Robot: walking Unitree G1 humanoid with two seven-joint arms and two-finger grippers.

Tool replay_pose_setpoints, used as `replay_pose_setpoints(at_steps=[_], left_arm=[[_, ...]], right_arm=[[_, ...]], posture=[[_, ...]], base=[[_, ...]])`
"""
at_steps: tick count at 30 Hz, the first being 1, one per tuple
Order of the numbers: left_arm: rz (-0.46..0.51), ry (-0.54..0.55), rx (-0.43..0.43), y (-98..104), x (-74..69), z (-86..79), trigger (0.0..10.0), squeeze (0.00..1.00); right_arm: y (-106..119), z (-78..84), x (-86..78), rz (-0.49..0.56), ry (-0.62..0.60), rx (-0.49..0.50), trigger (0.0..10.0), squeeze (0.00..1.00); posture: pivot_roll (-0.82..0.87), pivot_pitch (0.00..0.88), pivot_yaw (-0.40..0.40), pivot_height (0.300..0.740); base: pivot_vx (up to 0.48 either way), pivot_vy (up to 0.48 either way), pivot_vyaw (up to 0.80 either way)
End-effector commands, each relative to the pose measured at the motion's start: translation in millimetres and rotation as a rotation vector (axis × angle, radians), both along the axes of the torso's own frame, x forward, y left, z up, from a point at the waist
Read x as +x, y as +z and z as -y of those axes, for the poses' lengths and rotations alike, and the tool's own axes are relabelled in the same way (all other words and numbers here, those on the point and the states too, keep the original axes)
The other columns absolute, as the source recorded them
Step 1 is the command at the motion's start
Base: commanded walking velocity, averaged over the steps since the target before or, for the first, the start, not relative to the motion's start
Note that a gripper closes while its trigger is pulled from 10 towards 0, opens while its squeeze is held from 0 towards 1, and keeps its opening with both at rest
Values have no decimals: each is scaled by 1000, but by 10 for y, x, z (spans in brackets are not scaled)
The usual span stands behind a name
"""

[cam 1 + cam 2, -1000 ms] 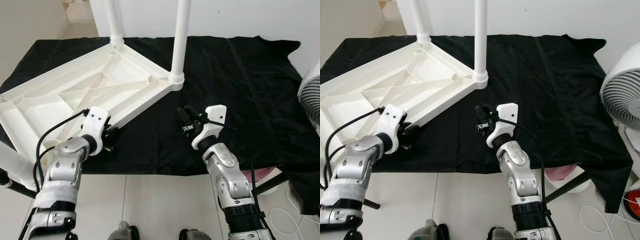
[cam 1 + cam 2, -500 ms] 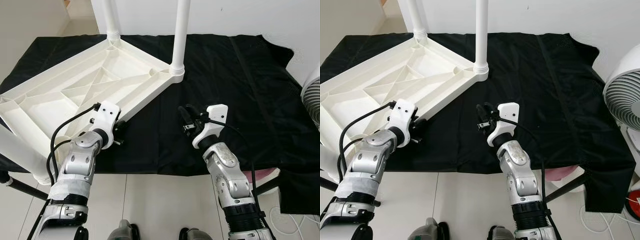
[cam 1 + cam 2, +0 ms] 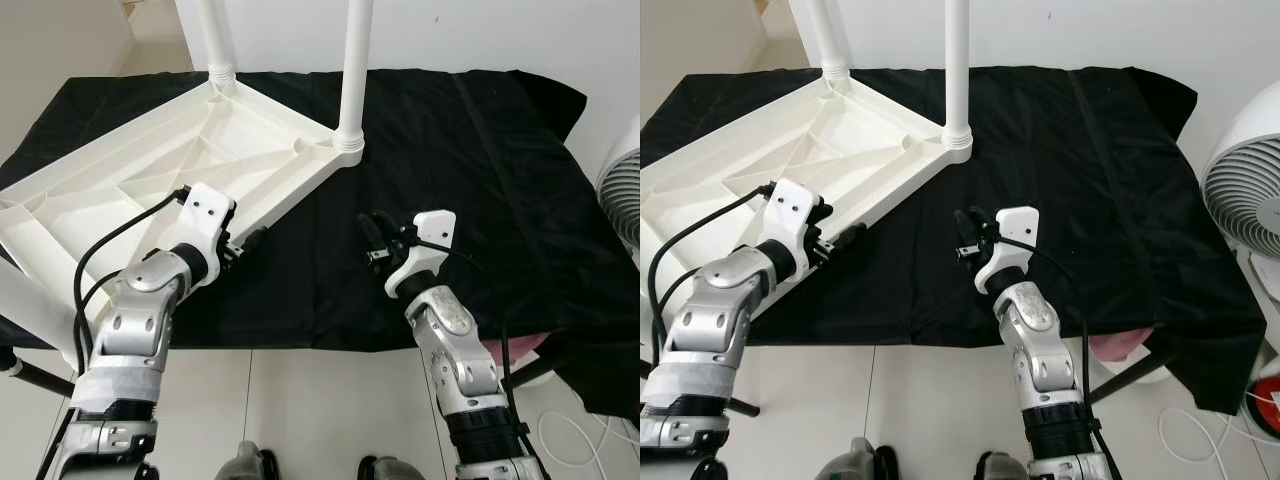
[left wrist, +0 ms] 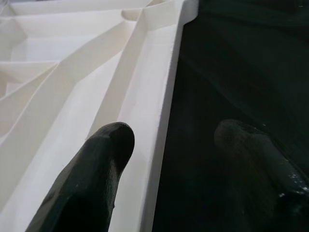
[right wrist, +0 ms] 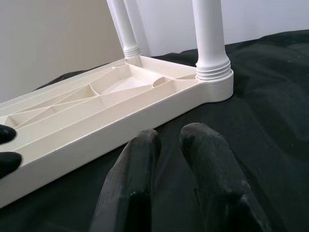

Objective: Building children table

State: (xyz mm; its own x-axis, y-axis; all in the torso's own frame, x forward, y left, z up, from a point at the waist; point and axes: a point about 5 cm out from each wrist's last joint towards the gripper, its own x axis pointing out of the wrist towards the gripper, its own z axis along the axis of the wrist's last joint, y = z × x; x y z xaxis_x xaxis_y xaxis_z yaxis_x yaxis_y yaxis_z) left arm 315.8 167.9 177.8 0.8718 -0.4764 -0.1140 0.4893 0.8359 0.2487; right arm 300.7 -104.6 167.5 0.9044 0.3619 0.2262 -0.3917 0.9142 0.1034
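Note:
The white children's table top [image 3: 120, 185] lies upside down on a black cloth [image 3: 470, 150], ribs showing. Two white legs [image 3: 354, 70] [image 3: 214, 40] stand upright in its far corners. My left gripper [image 3: 255, 238] is open at the near long rim [image 4: 166, 111]. One finger [image 4: 104, 162] is over the white inside and the other finger [image 4: 256, 157] is over the cloth. My right gripper [image 3: 372, 243] hovers low above bare cloth, right of the table top. Its fingers [image 5: 133, 179] are closed together on nothing.
A white fan [image 3: 1248, 200] stands off the cloth's right edge. Another white leg [image 3: 30, 310] juts out at the near left corner of the table top. Pale tiled floor [image 3: 300, 400] lies in front. Something pink [image 3: 1118, 346] sits under the cloth's right corner.
My left gripper has moved forward and right to the table top's near rim and now straddles it. The right gripper has hardly moved. The camera shifted slightly.

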Motion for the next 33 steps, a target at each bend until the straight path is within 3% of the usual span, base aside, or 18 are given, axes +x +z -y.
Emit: replay_pose_setpoints(at_steps=[1, 9, 20, 33], left_arm=[[6, -2, 23, 35, -63, -86, 10000, 0], [-26, 33, 50, 15, -159, -237, 10000, 0], [-141, 66, 110, -222, -380, -404, 10000, 0], [-209, 132, 128, -332, -438, -491, 10000, 0]], right_arm=[[-14, -18, 2, -2, 7, -4, 10000, 0], [5, -13, 25, 3, 7, -1, 10000, 0], [-25, -31, 8, -6, 20, -6, 10000, 0], [-38, -6, 3, -14, 21, -13, 10000, 0]], posture=[[-44, 102, 77, 740], [-31, 110, 70, 740], [-19, 120, 66, 740], [-19, 126, 56, 740]], base=[[0, 0, 0], [0, 0, 0], [0, 0, 0], [0, 0, 0]])
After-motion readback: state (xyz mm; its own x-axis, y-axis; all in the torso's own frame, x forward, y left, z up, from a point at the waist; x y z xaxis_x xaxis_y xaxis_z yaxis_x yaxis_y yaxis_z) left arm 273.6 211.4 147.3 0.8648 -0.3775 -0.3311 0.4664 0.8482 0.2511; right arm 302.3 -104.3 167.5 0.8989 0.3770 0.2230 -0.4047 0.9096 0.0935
